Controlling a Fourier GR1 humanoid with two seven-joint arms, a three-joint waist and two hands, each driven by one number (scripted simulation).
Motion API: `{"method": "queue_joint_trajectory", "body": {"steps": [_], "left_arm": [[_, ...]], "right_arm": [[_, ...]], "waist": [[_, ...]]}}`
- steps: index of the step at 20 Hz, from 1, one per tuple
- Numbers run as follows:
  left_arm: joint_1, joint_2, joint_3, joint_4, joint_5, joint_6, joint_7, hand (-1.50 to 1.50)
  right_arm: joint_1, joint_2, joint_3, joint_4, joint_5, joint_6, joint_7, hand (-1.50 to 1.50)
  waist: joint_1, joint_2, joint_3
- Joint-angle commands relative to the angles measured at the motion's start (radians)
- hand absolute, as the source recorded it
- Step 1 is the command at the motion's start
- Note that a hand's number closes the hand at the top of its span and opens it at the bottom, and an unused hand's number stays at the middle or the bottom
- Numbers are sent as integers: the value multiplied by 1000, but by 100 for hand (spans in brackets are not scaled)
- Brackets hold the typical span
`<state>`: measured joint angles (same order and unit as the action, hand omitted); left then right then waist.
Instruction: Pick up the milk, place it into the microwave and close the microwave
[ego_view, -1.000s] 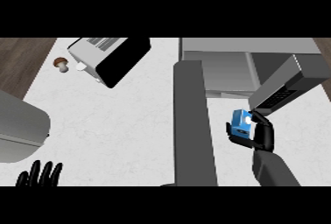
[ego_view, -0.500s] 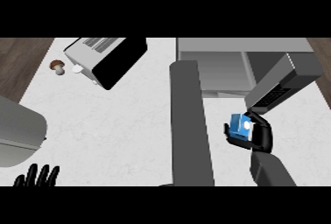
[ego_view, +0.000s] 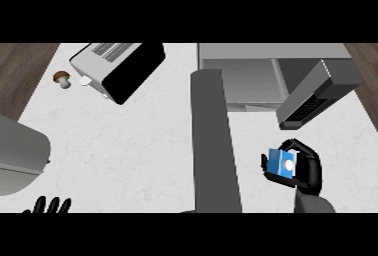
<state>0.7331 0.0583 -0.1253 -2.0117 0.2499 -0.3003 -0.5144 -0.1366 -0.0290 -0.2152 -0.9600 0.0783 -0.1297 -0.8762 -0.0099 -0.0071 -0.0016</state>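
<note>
The milk (ego_view: 281, 163) is held in the curled right robot hand (ego_view: 304, 170) just in front of the microwave (ego_view: 255, 80), apparently above the bench (ego_view: 133, 145); placing inside and closing the door (ego_view: 215, 140) remain.

A: What sits at ten o'clock on the counter (ego_view: 133, 145)?
B: A toaster (ego_view: 118, 67), set at a slant.
A: Anything beside it?
B: A mushroom (ego_view: 62, 78), just off its nine o'clock side, near the wooden edge.
</note>
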Motion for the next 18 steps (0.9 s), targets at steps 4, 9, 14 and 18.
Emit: {"method": "queue_joint_trajectory", "body": {"steps": [4, 9, 14, 18], "left_arm": [[38, -21, -23, -46, -30, 31, -1, -150], [-29, -40, 0, 6, -26, 63, 12, -150], [12, -11, 27, 25, 6, -4, -40, -150], [31, -15, 21, -46, 12, 29, 26, -150]], "right_arm": [[238, 28, 227, -404, -84, 50, 160, 150], [247, 29, 235, -562, -228, 138, 302, 150], [122, 29, 259, -497, -175, -17, 327, 150], [48, 29, 359, -434, -112, -167, 355, 150]], "waist": [[2, -1, 0], [4, 4, 1], [18, 6, 2], [23, 7, 2]]}}
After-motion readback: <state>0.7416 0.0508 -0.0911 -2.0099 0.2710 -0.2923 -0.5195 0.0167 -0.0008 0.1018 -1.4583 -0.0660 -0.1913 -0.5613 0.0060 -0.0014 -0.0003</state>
